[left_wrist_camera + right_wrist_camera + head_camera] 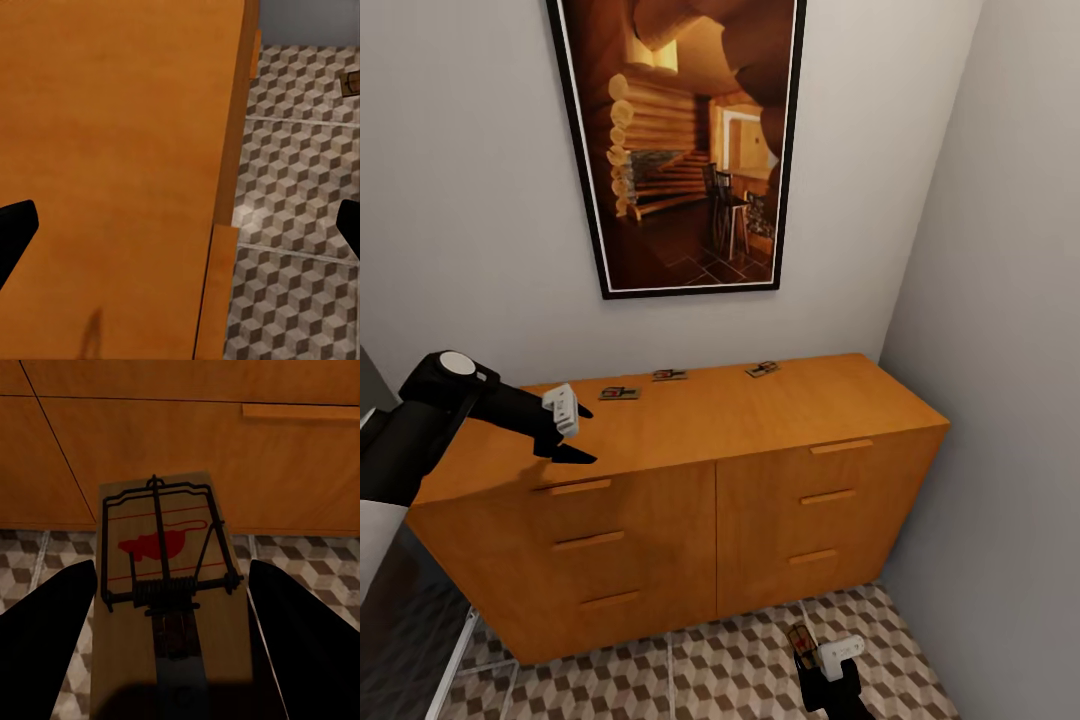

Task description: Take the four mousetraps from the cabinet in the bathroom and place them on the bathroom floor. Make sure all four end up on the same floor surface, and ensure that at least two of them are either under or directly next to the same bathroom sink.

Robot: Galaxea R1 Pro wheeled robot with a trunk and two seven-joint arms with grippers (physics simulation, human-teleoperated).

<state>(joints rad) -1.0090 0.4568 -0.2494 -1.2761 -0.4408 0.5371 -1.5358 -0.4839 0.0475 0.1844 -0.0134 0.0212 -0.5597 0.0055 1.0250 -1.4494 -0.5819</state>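
**One trap in the right hand, three on the chest**

My right hand (812, 648) is low over the bathroom floor (740, 670), in front of the cabinet (690, 480), clamped on a mousetrap (169, 592). In the right wrist view the board's long axis runs straight out between the fingers (45, 637), wire bar end pointing away at the drawer fronts.

Three more mousetraps sit along the back of the cabinet top near the wall: left mousetrap (619, 393), middle mousetrap (669, 375), right mousetrap (762, 369). All lie flat, long sides roughly along the wall.

My left hand (572, 432) hovers over the top's left front, fingers spread with nothing between them; the left mousetrap is just beyond it, not touching. A framed picture (680, 140) hangs above.
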